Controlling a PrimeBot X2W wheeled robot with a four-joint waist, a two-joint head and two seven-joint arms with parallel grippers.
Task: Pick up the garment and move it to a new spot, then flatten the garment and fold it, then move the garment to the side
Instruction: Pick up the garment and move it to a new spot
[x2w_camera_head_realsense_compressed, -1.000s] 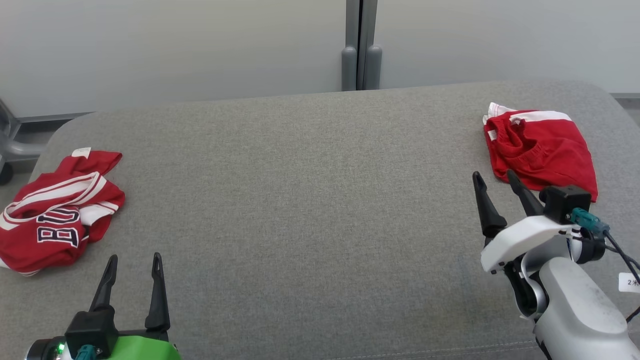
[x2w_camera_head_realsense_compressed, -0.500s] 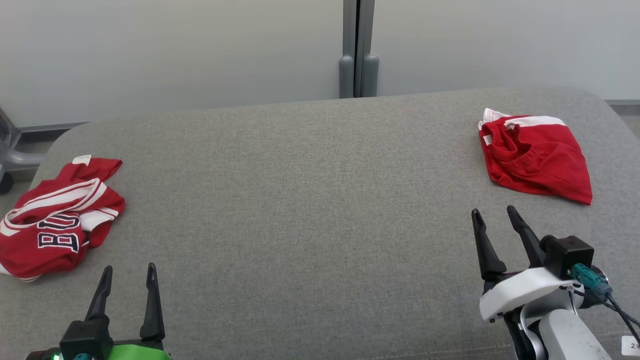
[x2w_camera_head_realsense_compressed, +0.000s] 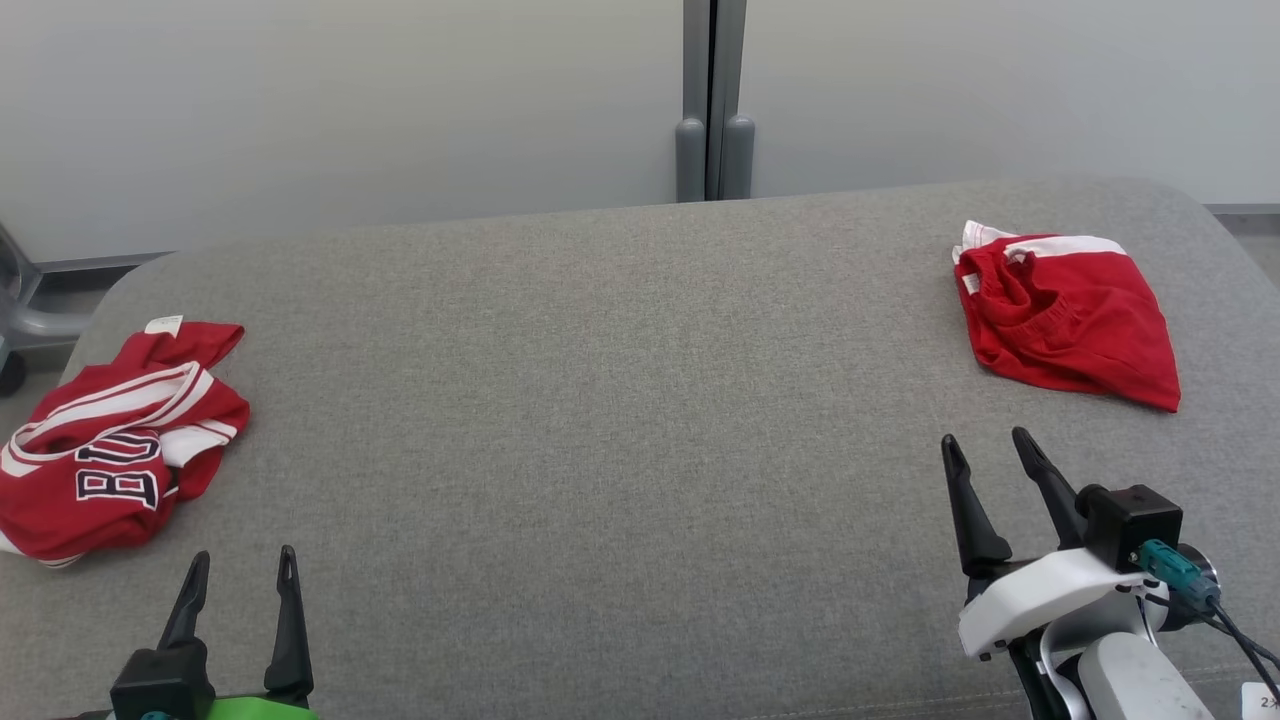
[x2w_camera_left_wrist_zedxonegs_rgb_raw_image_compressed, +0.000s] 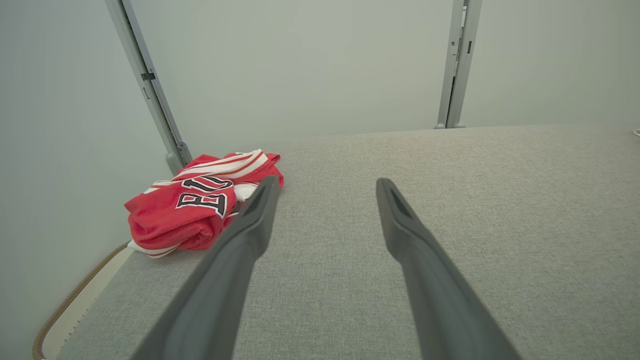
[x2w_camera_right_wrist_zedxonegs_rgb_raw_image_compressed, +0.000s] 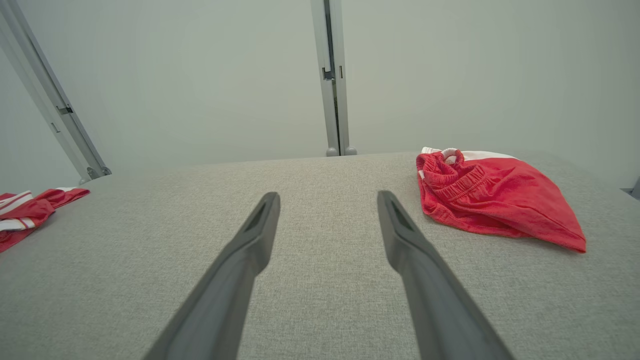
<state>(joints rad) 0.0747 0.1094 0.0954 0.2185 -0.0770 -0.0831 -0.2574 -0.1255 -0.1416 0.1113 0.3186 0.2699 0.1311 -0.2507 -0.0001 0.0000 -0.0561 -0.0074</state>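
Crumpled red shorts (x2w_camera_head_realsense_compressed: 1065, 320) are set at the far right of the grey padded table (x2w_camera_head_realsense_compressed: 600, 400), a crumpled red jersey (x2w_camera_head_realsense_compressed: 100, 450) is seen at its left edge, and left gripper (x2w_camera_head_realsense_compressed: 244, 553) and right gripper (x2w_camera_head_realsense_compressed: 984, 436) are held open, empty, clear of both.

The head camera is looking forward and down across the broad grey fabric-covered surface (x2w_camera_head_realsense_compressed: 620, 400) from above. Both wrist cameras are skimming low over it, facing twelve o'clock, all three sharing the grey upright post (x2w_camera_head_realsense_compressed: 711, 100) there.
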